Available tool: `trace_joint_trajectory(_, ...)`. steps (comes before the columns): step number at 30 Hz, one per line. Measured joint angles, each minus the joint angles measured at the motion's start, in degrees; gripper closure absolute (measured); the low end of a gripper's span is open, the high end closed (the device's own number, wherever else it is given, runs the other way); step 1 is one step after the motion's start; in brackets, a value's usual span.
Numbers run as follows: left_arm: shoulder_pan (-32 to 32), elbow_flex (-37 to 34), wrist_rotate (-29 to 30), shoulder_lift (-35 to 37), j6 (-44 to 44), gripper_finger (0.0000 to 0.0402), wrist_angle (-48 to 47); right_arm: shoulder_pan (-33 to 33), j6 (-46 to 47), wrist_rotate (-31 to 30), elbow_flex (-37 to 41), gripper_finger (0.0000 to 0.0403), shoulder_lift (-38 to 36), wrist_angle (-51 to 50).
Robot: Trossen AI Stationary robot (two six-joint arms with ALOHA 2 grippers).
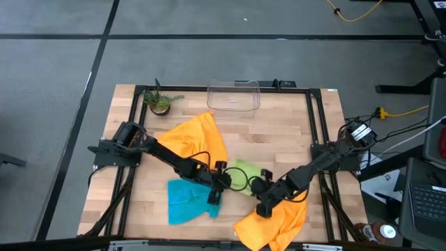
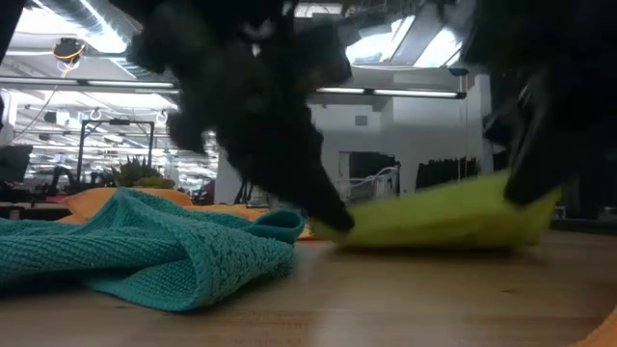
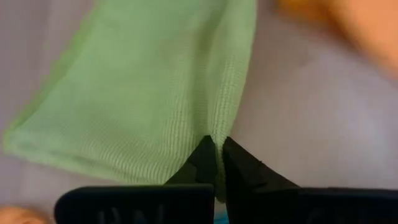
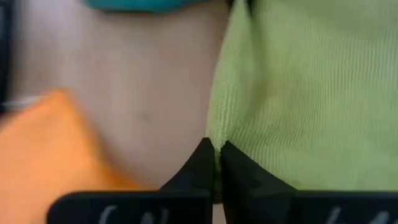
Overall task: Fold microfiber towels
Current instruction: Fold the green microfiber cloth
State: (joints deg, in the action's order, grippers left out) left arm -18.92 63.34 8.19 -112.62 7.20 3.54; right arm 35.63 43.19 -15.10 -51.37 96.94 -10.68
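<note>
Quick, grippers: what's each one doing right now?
Left gripper: shut on the green towel's edge.
Right gripper: shut on the same green towel, at another edge.

Two slim black jointed arms, black cables looped along the links, left end effector (image 1: 218, 183) and right end effector (image 1: 260, 197) matte black, fingers (image 3: 239, 167) tapered to wedge tips, faint pale lettering on finger mounts

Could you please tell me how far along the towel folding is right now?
Nothing looks finished. In hand: the left pincer and right pincer each pinch an edge of the green towel. Left: the teal towel and two orange towels lie crumpled.
</note>
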Motion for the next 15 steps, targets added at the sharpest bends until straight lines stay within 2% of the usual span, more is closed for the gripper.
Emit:
trace_joint_trajectory(5, -1.93, 0.03, -7.06, 3.36, 8.17, 0.0401, -1.26, 1.21, 2.26, 3.87, -6.0, 0.0395, -0.19, -1.78)
trace_joint_trajectory(10, -2.77, 0.05, -17.57, 6.3, 16.47, 0.0401, -1.15, 2.63, 5.67, 4.84, -9.51, 0.0395, -0.2, -1.46)
trace_joint_trajectory(15, -1.68, 0.05, -20.28, 7.48, 16.67, 0.0401, -1.14, 2.88, 7.61, 4.59, -9.58, 0.0395, 0.03, -2.88)
